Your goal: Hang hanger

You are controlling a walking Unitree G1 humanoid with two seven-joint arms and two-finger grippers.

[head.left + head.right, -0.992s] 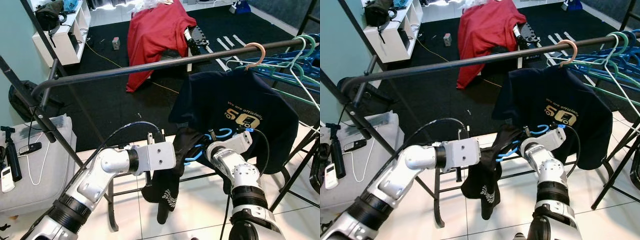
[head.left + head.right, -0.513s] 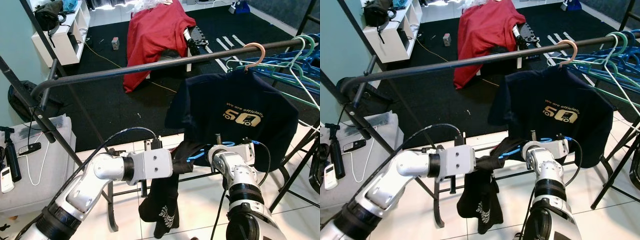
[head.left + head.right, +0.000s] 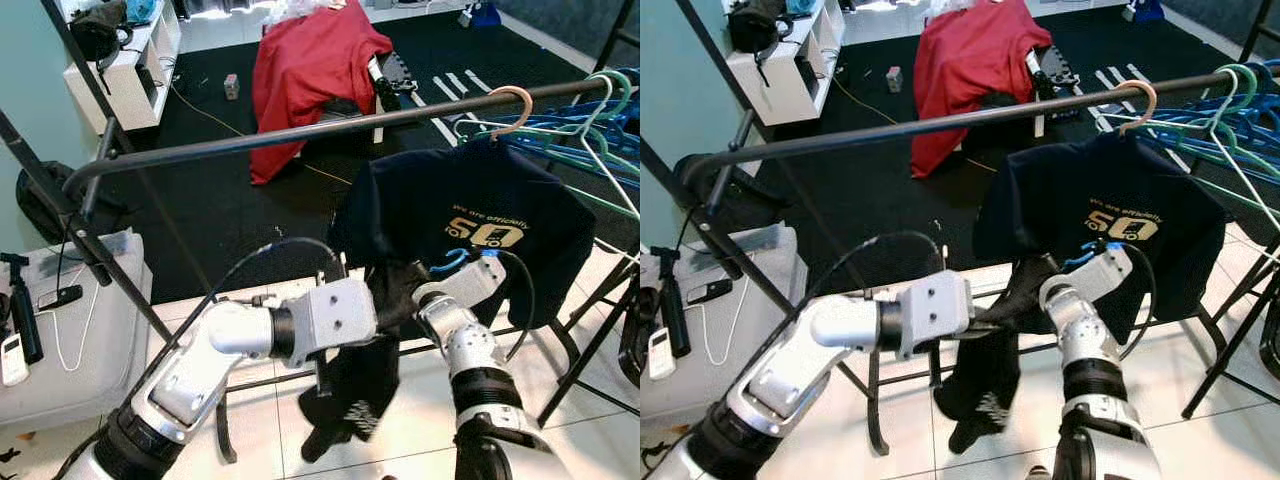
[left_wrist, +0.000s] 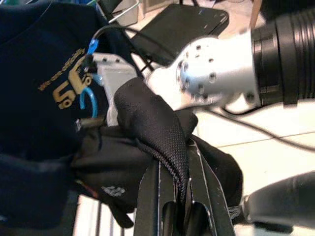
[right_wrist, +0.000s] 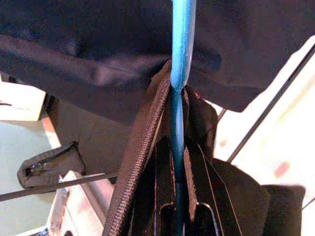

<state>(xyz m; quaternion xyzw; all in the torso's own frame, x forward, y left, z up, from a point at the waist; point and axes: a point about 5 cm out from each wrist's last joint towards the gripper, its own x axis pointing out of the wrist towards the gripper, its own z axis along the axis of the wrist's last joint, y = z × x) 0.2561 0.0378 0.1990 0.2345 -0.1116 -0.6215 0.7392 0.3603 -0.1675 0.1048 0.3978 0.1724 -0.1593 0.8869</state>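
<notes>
Below the metal rail [image 3: 300, 135], left pincer [image 4: 181, 189] pinching mesh black garment [image 3: 355, 385], right pincer [image 5: 176, 147] clamping thin blue hanger [image 5: 179, 59].

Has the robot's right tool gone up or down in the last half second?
Neither. The right tool, gripping the blue hanger, still overlaps the hung shirt, no closer to the rail.

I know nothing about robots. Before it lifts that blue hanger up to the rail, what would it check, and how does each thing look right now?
1. Right gripper closed on the blue hanger: ok.
2. Left gripper pinching the black garment: ok.
3. Garment seated on the hanger: not ok, it dangles bunched below the arms.
4. Free stretch of rail left of the hung navy T-shirt: ok.
5. Hanger's hook facing the rail: ok, it sticks up above the right gripper.
</notes>
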